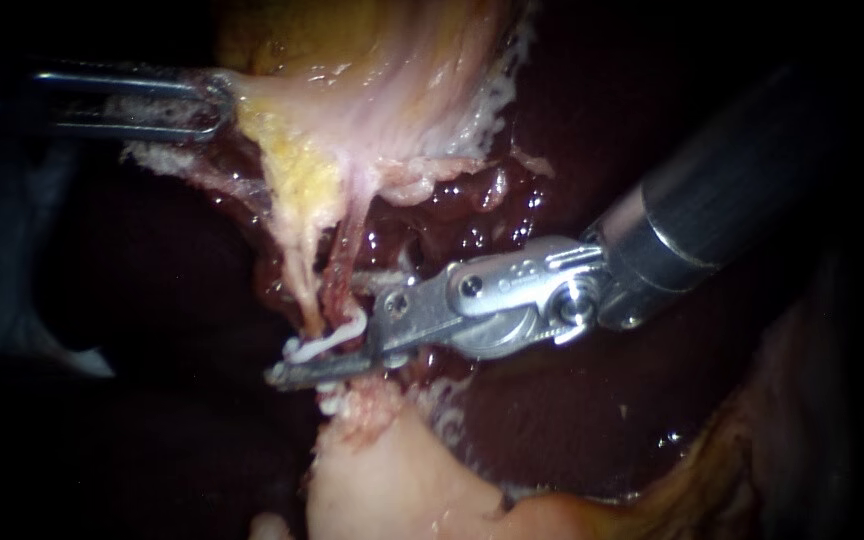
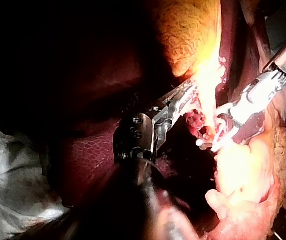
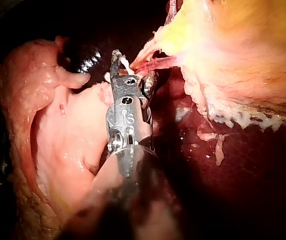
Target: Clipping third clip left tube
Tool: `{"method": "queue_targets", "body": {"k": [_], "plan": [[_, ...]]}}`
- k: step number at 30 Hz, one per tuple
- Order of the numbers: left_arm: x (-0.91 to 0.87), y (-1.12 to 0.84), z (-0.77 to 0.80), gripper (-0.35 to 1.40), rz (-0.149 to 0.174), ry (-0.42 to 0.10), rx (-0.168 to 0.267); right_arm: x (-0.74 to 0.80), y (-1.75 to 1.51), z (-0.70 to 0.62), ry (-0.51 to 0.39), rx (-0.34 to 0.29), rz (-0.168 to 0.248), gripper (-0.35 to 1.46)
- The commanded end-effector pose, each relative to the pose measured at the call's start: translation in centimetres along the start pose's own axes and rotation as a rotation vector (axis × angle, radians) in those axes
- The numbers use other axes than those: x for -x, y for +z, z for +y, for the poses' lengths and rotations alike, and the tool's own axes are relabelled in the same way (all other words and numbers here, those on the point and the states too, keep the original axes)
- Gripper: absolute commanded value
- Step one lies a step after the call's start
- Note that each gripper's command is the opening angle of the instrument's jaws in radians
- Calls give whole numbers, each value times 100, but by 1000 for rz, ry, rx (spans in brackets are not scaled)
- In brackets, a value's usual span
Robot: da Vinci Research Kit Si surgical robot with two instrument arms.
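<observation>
Two instruments are at work. The left instrument [image 1: 214,100] pinches the gallbladder [image 1: 352,120] edge and stretches it. The right instrument [image 1: 304,362] has its jaws open, holding a still-open white clip [image 1: 327,340] set astride the tube [image 1: 342,268]. Clip placement looks to be in hand; next should come a firm squeeze. Pale tissue [image 1: 382,470] crowds the jaws from beneath, so the free room is back along the shaft.

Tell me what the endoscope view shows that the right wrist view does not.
Only the endoscope view: the left instrument clamped on the edge of the pale tissue. Only the right wrist view: the whole broad pink fold alongside the right instrument. Both: the right instrument, its white clip on the tube, and the dark liver.
</observation>
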Motion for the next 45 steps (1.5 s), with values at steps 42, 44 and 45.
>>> {"method": "queue_targets", "body": {"k": [42,44,45], "plan": [[1,-1,0,-35,0,0,0,3,-124,-8,26,6,30,50],[1,-1,0,-35,0,0,0,-3,-129,-12,28,-2,44,50],[1,-1,0,-35,0,0,0,-6,-130,-14,34,-6,48,50]]}}
